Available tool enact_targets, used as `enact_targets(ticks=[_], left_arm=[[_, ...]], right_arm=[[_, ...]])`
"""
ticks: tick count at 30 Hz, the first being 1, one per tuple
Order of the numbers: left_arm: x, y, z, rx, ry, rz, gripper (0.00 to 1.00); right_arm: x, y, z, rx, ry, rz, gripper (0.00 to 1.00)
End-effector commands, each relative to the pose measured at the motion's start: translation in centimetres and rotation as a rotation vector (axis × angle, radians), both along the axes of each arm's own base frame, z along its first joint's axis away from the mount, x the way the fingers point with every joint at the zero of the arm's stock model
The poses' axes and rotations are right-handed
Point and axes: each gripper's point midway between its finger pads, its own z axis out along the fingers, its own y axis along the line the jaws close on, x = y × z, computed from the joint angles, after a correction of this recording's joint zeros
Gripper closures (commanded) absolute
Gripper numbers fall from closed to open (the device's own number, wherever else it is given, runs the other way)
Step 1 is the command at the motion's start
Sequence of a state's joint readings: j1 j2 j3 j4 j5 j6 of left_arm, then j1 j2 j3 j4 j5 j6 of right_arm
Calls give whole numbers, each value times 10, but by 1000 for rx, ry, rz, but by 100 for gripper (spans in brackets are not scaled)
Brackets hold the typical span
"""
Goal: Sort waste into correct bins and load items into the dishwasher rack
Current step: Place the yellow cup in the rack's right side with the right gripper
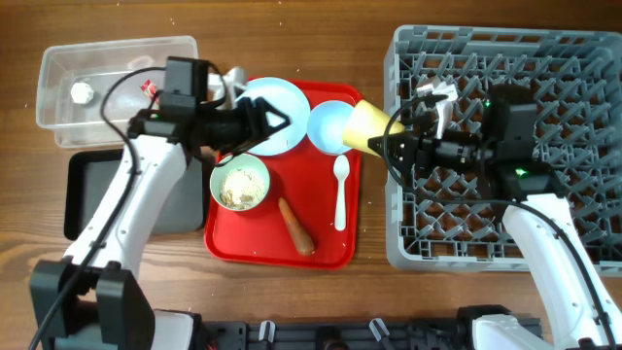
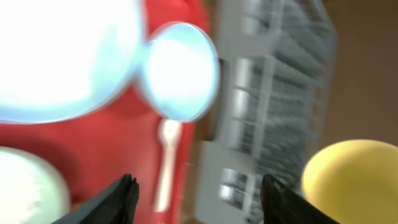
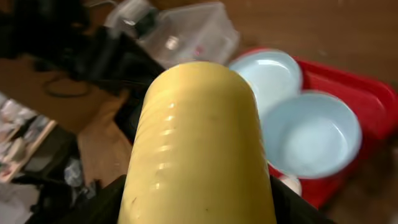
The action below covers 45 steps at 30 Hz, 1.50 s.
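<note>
The right claw (image 1: 394,134) is clenched on the narrow end of a yellow cup (image 1: 365,126). The cup lies sideways, its wide end toward 9 o'clock. It spans the gap between the red tray (image 1: 326,251) and the left wall of the rack (image 1: 408,243), which sits at 3 o'clock on the table (image 1: 292,39).

The left claw (image 2: 198,186) is released, its fingers spread with nothing between them. It hangs over the plate (image 1: 282,97) at the tray's 12 o'clock.

A pale bowl (image 1: 328,124) sits at the tray's 1 o'clock, touching the plate's rim. The spoon (image 1: 340,190) lies at 3 o'clock, handle toward 6. A green bowl (image 1: 240,187) of crumbly food sits at 9 o'clock, and an orange stick (image 1: 296,226) lies at 6.

A clear bin (image 1: 117,58) at the table's 10 o'clock holds a pale wad (image 1: 81,92). A black bin (image 1: 87,190) lies at 9 o'clock.
</note>
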State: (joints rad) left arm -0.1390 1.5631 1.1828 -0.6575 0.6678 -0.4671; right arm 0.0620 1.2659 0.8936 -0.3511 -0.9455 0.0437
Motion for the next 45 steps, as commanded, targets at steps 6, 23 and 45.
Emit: enact_targets(ticks=[6,23,45], left_arm=[[-16,112,-33,502,86,245,30],[-21,124,-37,574,98,243,26],[-22,124,-37,574,102,242,26]], right_arm=[[9,-85,9,-316,171,-448,66],[-48,-299,4,-519,587,-1211,67],[-84,-356,-77,-581,999,-1289,60]])
